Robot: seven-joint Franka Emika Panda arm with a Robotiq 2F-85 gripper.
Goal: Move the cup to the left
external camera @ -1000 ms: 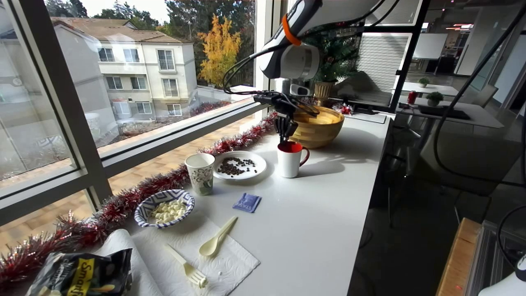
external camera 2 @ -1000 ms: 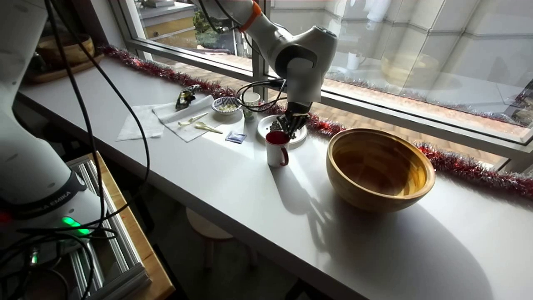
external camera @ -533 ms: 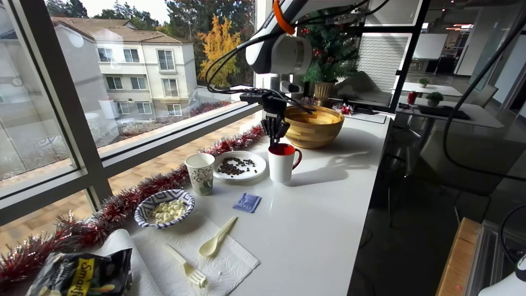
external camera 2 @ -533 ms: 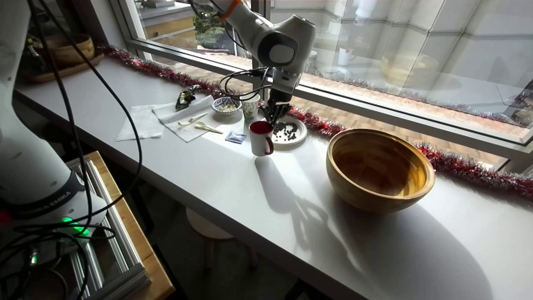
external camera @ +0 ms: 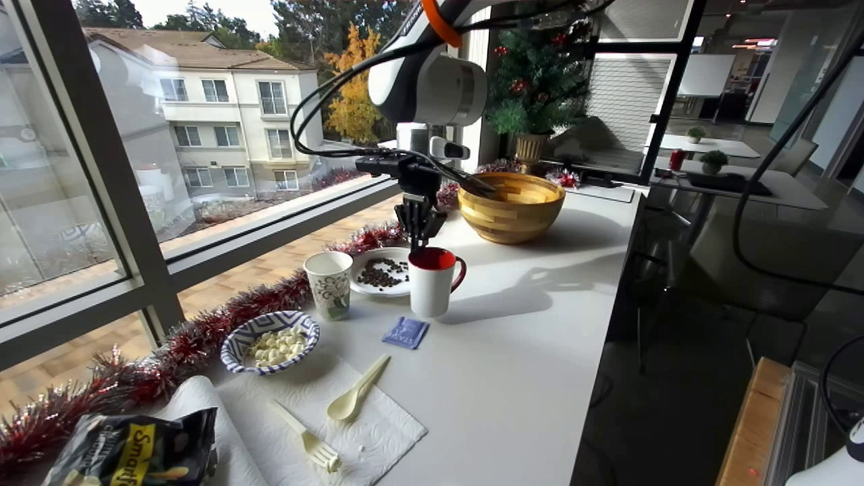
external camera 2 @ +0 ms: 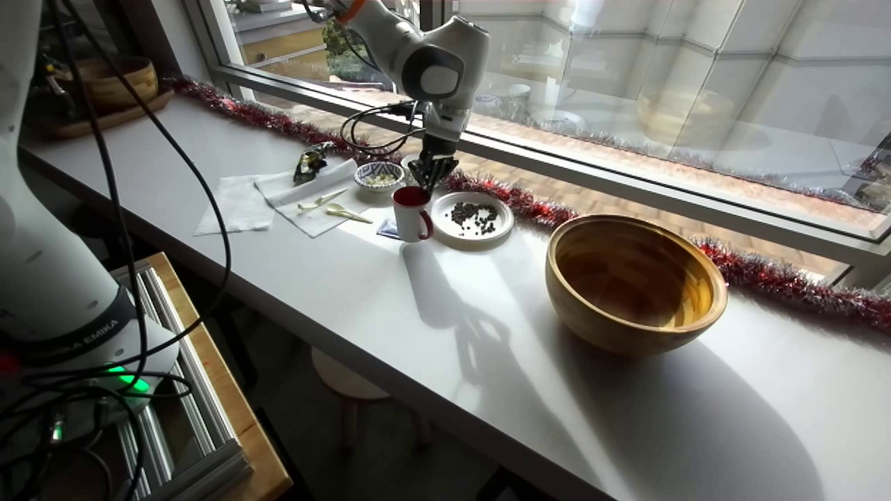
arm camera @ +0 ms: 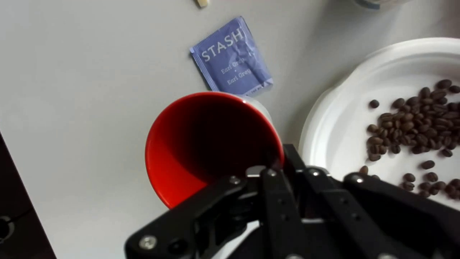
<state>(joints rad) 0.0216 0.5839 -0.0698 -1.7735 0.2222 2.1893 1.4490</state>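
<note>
Versus half a second ago: the mug (external camera: 429,291) has gone further left in both exterior views, and my gripper (arm camera: 278,162) and arm (external camera: 425,88) have gone with it. Mug now just beside the packet (external camera: 406,333); in an exterior view it covers the right part of the plate (external camera: 364,278), which showed before. Other items same spots. My fingers (arm camera: 294,158) are pinched on the mug's wall, one inside the rim, one outside, roughly on the plate side. Mug looks upright.

Counts, left to right: one bag (external camera: 135,449), one patterned bowl (external camera: 237,341), one fork (external camera: 314,447), one paper cup (external camera: 329,290), one spoon (external camera: 351,399), one plate, one packet, one mug, one big bowl (external camera: 513,226). Plus one far bowl (external camera 2: 125,87), at the left end in an exterior view. I can't count the white bits (external camera: 277,347) in the patterned bowl or the beans (arm camera: 424,126) on the plate; number of towel (external camera: 378,425) sheets unclear too.

Hidden or cut off: in an exterior view the bag (external camera: 135,449) runs off the bottom edge. In an exterior view the packet (external camera 2: 386,228) is partly behind the mug and the paper cup mostly behind my gripper. Wrist view: mug floor too dark to read, a pale tip (arm camera: 202,3) too cropped to name, paper cup base cut at the top edge, plate cut at the right. Can't tell whether the mug's base touches the counter (external camera: 520,378).
</note>
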